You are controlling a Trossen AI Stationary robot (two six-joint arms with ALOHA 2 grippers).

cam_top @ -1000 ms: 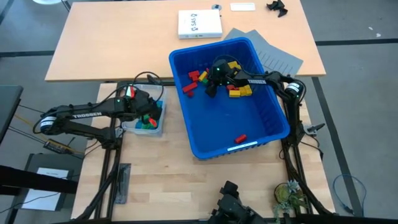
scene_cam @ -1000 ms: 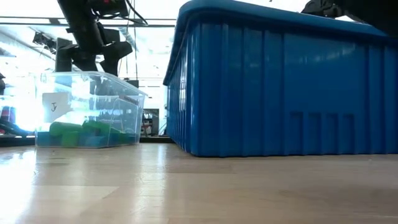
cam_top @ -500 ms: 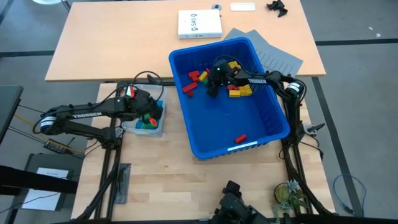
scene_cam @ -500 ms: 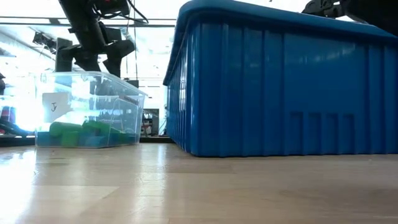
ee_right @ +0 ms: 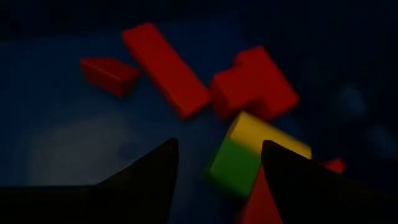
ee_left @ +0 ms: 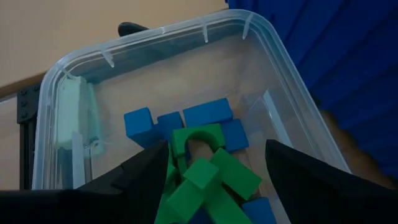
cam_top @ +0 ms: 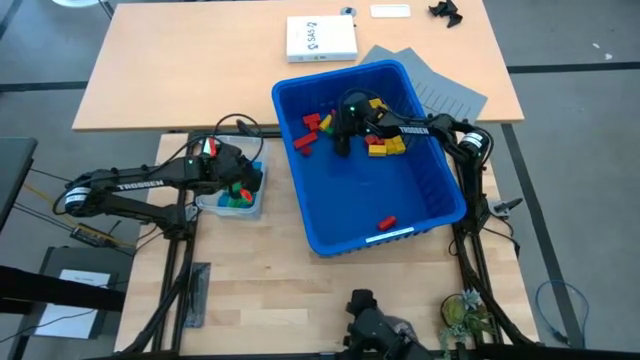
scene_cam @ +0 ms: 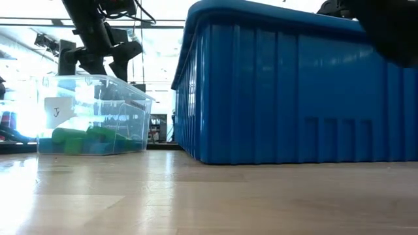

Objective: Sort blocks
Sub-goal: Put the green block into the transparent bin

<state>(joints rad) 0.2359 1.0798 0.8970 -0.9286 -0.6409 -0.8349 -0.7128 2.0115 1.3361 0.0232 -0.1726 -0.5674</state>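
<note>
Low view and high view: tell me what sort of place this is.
Probably a robotics lab or test workspace: two arms mounted at a wooden table, a blue bin of toy blocks, cables and a plain grey floor around it.

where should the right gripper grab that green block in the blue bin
Take the green block across its long sides, coming straight down from above. It lies flat on the blue bin floor, a yellow block butting one end and red blocks close by, so only the top and the side facing the bare bin floor are open. The right gripper hovers over it, open.
</note>
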